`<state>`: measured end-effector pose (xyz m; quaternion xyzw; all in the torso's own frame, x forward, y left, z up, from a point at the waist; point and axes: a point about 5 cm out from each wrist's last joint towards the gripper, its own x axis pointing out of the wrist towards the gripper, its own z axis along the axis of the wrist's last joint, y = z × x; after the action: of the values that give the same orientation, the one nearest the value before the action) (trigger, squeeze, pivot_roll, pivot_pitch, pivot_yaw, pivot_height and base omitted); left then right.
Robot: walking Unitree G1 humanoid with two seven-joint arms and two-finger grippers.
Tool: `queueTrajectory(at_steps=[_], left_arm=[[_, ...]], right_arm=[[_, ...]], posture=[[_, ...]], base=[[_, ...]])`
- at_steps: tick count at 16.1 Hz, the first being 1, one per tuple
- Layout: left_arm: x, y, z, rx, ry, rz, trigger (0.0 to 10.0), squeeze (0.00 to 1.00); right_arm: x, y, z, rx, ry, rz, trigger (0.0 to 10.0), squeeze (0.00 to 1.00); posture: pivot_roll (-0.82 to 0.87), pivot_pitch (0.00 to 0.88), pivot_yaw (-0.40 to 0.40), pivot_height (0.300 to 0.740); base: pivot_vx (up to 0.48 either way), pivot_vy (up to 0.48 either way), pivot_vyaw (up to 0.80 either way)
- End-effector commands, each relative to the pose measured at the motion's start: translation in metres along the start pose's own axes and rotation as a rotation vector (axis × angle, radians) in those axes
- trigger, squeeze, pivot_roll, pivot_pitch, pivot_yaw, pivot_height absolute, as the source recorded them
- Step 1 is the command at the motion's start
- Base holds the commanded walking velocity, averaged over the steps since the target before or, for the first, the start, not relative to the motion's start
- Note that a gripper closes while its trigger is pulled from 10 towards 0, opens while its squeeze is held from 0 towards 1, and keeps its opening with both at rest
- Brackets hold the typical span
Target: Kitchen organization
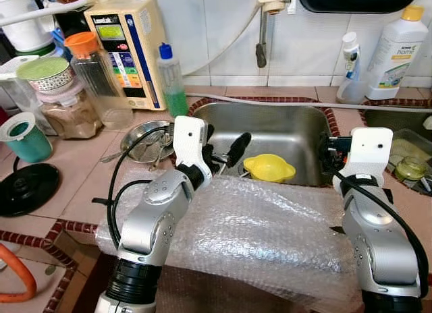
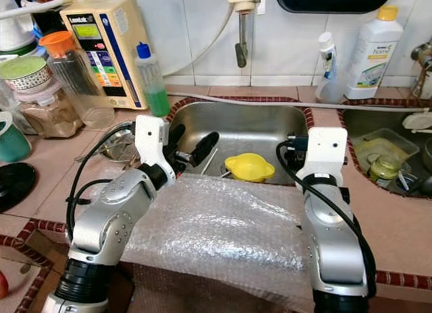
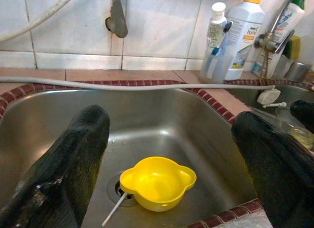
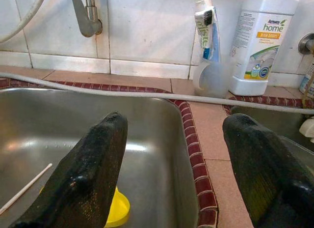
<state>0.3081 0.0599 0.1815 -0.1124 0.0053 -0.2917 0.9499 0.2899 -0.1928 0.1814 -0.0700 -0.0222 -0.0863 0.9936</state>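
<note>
Left claw (image 3: 167,154) and right claw (image 4: 171,159): both spread wide, empty, above the sink's (image 1: 283,124) front rim. Yellow bowl (image 1: 268,168) lies in the sink. Bubble wrap (image 1: 256,225) covers the tabletop's front edge.

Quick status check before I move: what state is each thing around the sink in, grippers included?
left gripper: open, over the sink, holding nothing
right gripper: open, at the sink's right rim, holding nothing
yellow bowl: upright in the sink, on the drain
sink: dry, tap off
bubble wrap: spread flat across the counter's front edge
green soap bottle: upright, capped
</note>
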Motion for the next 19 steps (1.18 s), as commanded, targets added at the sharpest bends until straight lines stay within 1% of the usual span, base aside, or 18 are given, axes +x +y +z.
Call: queueTrajectory(at_steps=[1,3,9,19], left_arm=[[-0.0006,0.0022,0.0052,0.02,-0.013,0.015,10.0,0.0],[0.0007,-0.0017,0.0028,0.022,-0.007,0.0,10.0,0.0],[0.0021,0.001,0.0057,0.022,-0.016,0.008,10.0,0.0],[0.001,0.0042,0.0068,0.026,-0.013,0.018,10.0,0.0]], right_arm=[[0.0002,0.0022,0.0059,0.012,-0.018,0.012,10.0,0.0],[0.0011,-0.0007,0.0058,0.012,-0.02,-0.004,10.0,0.0],[0.0043,-0.0011,0.0079,0.015,-0.027,-0.008,10.0,0.0],[0.004,-0.0042,0.0069,0.022,-0.025,-0.03,10.0,0.0]], posture=[[-0.06,0.0,0.131,0.74],[-0.07,0.0,0.14,0.74],[-0.06,0.0,0.135,0.74],[-0.06,0.0,0.144,0.74]], base=[[0.0,0.0,0.0],[0.0,0.0,0.0],[0.0,0.0,0.0],[-0.276,0.0,0.0]])
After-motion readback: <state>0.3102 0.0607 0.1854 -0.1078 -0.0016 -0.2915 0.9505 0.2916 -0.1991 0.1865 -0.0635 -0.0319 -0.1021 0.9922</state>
